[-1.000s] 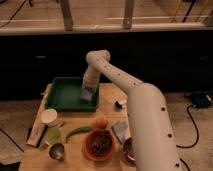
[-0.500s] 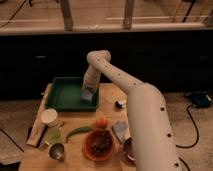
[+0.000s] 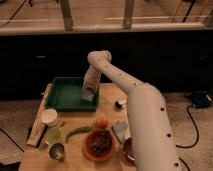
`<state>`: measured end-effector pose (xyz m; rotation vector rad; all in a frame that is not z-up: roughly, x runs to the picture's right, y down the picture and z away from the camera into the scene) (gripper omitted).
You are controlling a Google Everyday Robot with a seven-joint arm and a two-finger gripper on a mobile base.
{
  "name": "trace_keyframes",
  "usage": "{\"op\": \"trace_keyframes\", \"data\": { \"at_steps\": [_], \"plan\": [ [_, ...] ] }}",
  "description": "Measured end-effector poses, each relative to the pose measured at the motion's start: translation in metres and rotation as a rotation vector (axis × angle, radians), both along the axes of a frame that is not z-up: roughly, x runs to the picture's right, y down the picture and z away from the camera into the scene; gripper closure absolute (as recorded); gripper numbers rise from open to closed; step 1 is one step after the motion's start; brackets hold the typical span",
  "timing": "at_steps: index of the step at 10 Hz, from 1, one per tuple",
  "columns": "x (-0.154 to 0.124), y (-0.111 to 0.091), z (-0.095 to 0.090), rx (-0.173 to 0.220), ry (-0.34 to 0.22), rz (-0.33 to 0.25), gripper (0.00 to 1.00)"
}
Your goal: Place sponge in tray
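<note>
On the wooden table [image 3: 75, 119], pincer [image 3: 88, 92] holds sponge [image 3: 87, 96] over tray [image 3: 61, 93].

No readable text or labels anywhere.

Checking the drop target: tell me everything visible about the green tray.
The tray is large, dark green, shallow and rectangular with a raised rim, plastic-looking, lying flat, far left on the wooden table. Its visible floor is bare. The gripper, with the sponge at its tip, is at its right end.
</note>
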<state>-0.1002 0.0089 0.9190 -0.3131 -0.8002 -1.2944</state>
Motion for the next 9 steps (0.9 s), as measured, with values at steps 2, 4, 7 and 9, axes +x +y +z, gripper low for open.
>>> {"op": "trace_keyframes", "data": {
  "at_steps": [2, 4, 7, 9],
  "plan": [
    [0.0009, 0.001, 0.0005, -0.003, -0.004, -0.001, 0.84],
    [0.002, 0.0024, 0.0013, -0.006, -0.009, -0.003, 0.84],
    [0.0038, 0.0042, 0.0022, -0.009, -0.017, -0.007, 0.84],
    [0.0049, 0.0054, 0.0023, -0.012, -0.021, -0.008, 0.84]
  ]
}}
